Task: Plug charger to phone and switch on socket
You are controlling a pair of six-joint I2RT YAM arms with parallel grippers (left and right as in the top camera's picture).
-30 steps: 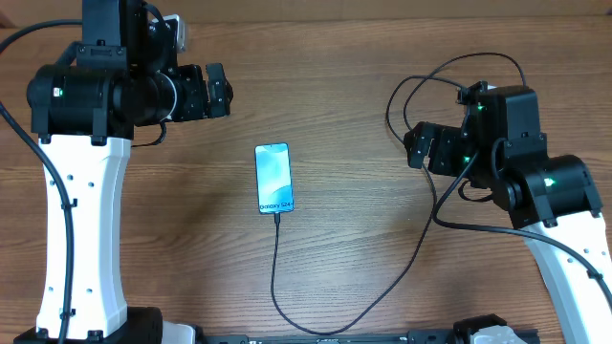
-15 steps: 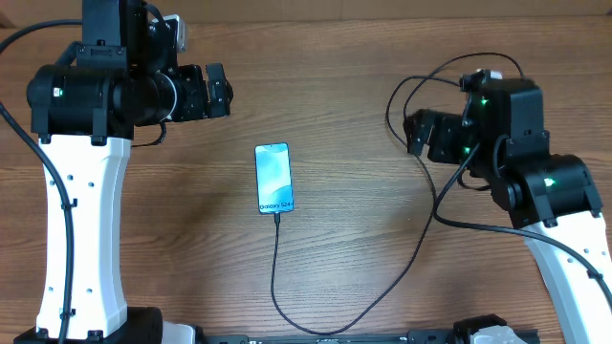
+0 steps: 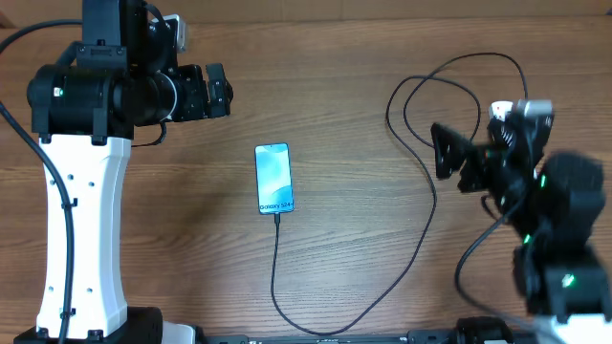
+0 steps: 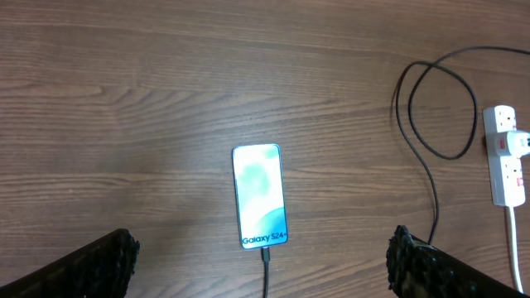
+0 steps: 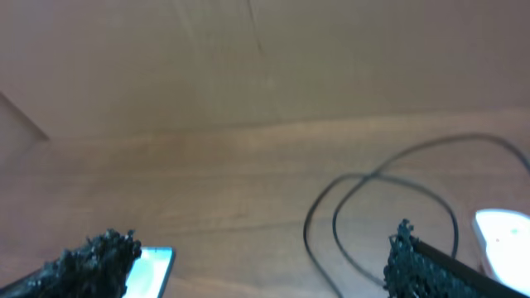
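The wooden bench is carrying everything. The left arm is standing over the far left corner, and the right arm, smeared in the overhead view, is hanging over the right side. The left pincer is released, its fingers showing wide apart at the lower corners of its own camera. The right pincer is likewise spread and holding nothing.

The socket is lying at the bench's right side, just beyond the cable loop, with its long axis running far to near. Overhead, the right arm is covering it. The phone is lying lit at the centre, lettering toward the near edge. The charger is already meeting the phone's near end, so the switch looks like the remaining step.

The right arm is much nearer the socket, but its pincer is pointing toward the bench's far edge, leaving the strip at the lower right edge of its view. The red switch marks are facing upward; whether the plug is seated cannot be told.
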